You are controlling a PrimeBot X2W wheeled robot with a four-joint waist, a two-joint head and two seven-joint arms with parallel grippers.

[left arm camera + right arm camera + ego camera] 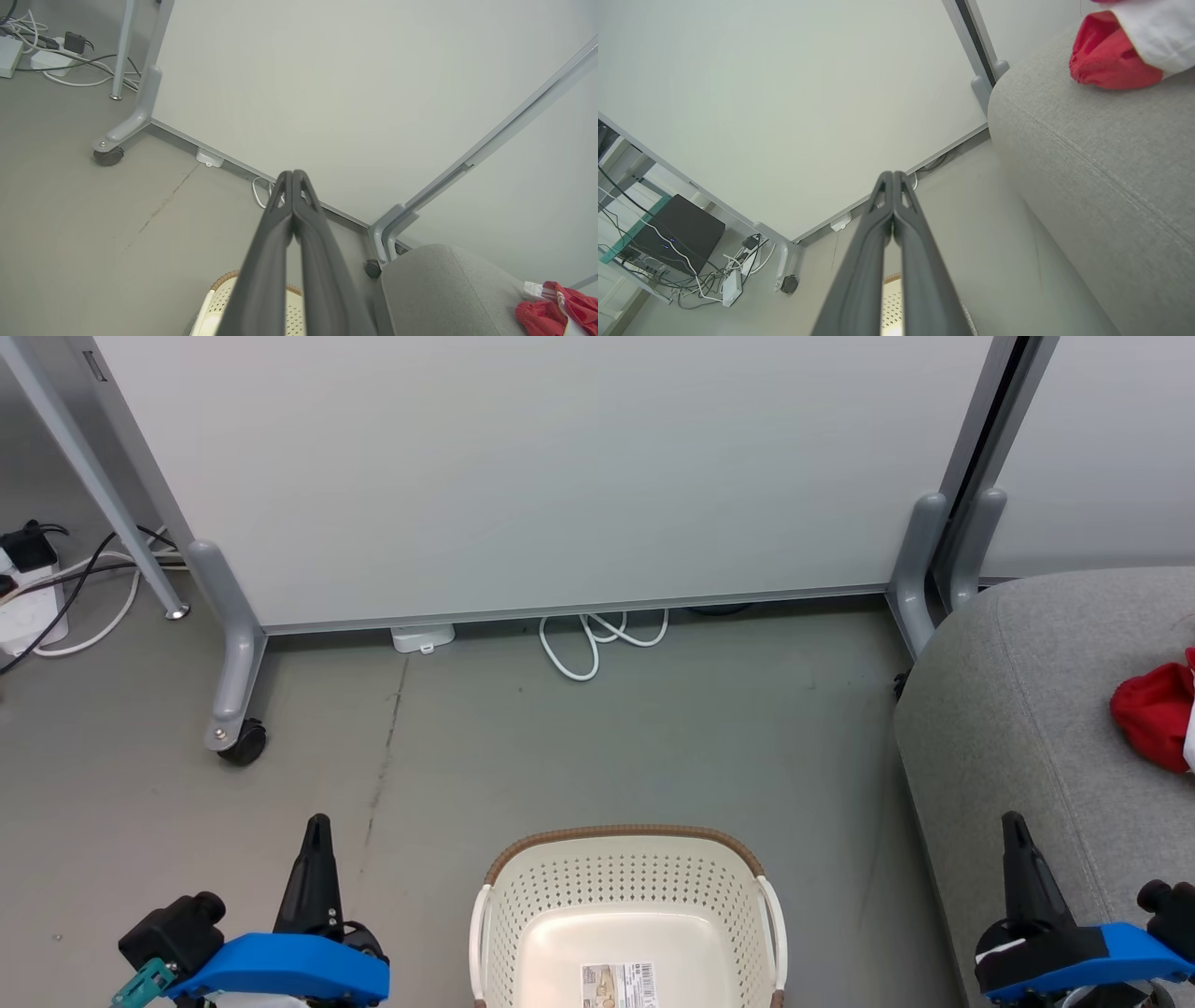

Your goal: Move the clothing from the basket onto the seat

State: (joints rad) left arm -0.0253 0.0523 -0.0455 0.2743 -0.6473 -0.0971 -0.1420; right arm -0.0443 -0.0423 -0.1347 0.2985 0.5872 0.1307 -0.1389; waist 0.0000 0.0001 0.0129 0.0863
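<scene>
Red clothing [1153,714] is bunched on the grey seat [1008,709] back from its rounded corner, the basket [616,840] looks bare, left claw [318,822] and right claw [1014,820] are pinched together on nothing, so the risk is a piece hiding at the basket's unseen near end.

We record one printed item: a sticker [618,986] on the inside floor of the basket [625,882], at 6 o'clock in the head view. It carries a pale picture panel, dark barcode-like marks and fine print. We can read no word, brand or number on it.
</scene>
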